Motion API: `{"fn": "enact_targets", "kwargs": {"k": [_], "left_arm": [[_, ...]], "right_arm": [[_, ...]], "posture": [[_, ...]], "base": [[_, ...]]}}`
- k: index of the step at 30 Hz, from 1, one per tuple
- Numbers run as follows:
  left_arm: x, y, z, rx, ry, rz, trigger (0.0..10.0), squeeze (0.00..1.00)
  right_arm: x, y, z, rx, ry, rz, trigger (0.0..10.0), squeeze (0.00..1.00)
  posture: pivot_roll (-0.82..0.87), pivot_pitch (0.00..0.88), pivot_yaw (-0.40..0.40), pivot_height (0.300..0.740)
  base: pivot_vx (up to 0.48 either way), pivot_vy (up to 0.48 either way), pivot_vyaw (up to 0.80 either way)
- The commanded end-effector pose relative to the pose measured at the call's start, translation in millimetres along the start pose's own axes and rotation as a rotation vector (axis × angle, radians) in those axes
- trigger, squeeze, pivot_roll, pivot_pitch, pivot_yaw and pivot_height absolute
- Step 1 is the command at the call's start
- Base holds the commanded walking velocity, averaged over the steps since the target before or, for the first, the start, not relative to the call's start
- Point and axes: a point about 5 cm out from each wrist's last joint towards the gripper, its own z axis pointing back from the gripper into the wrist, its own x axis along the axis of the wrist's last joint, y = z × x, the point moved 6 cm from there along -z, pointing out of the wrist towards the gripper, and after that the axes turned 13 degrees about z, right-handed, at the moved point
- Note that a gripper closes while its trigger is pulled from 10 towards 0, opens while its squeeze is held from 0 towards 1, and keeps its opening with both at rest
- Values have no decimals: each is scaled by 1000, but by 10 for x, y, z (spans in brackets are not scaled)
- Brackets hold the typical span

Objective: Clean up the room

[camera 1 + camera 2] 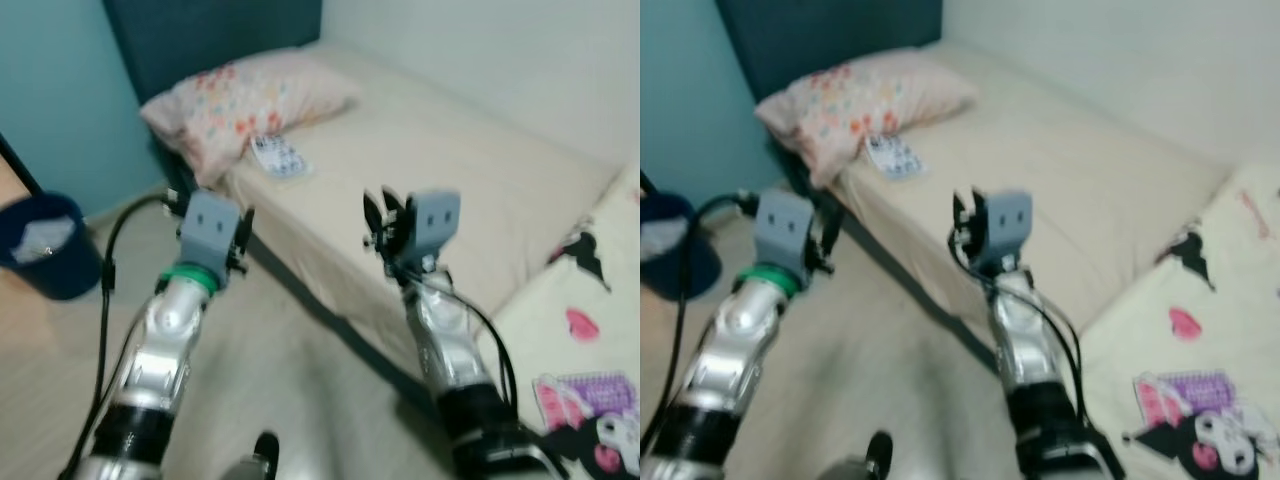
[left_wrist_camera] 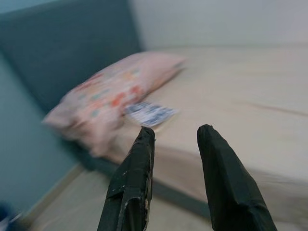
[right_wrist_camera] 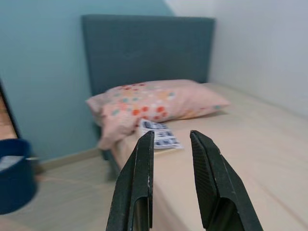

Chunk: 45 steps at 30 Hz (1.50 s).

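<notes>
A small blue-and-white printed packet (image 1: 280, 156) lies flat on the beige bed (image 1: 450, 170), right beside a floral pillow (image 1: 250, 100). Both my arms are raised in front of me, short of the bed's edge. The left gripper (image 2: 175, 131) is open with nothing between its fingers, and the packet (image 2: 150, 113) lies ahead of it. My right gripper (image 3: 171, 133) is also open and holds nothing, with the packet (image 3: 159, 135) beyond its tips. A dark blue bin (image 1: 45, 245) with pale rubbish inside stands on the floor at my left.
A dark teal headboard (image 1: 200, 35) and teal wall stand behind the pillow. A cream blanket (image 1: 590, 340) with cartoon prints lies at the lower right. Pale wooden floor (image 1: 300, 390) runs between me and the bed frame. The view is blurred.
</notes>
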Motion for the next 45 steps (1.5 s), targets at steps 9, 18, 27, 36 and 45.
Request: {"fn": "enact_targets", "kwargs": {"k": [9, 18, 27, 36, 45], "left_arm": [[-44, -4, 15, 0, 17, 1, 10000, 0], [-20, 50, 16, 21, 9, -13, 10000, 0], [-4, 95, -1, 40, 3, -27, 10000, 0], [-9, 92, -4, 42, 5, -26, 10000, 0], [-10, 80, -13, 44, 5, -23, 10000, 0]], "right_arm": [[-40, 9, 18, 4, 13, -5, 10000, 0], [-27, 4, 15, -3, 8, -15, 10000, 0], [-25, 22, 16, 0, 9, -20, 10000, 0], [-27, 23, 10, 5, 10, -13, 10000, 0], [-31, 51, 12, 30, 10, 18, 10000, 0]], "posture": [[73, 25, 22, 740], [72, 27, 20, 740], [71, 27, 21, 740], [72, 28, 22, 740], [71, 31, 21, 740]], "base": [[-212, 0, 674], [0, 0, 773], [373, 0, 89], [477, 0, 0], [469, 0, 584]]}}
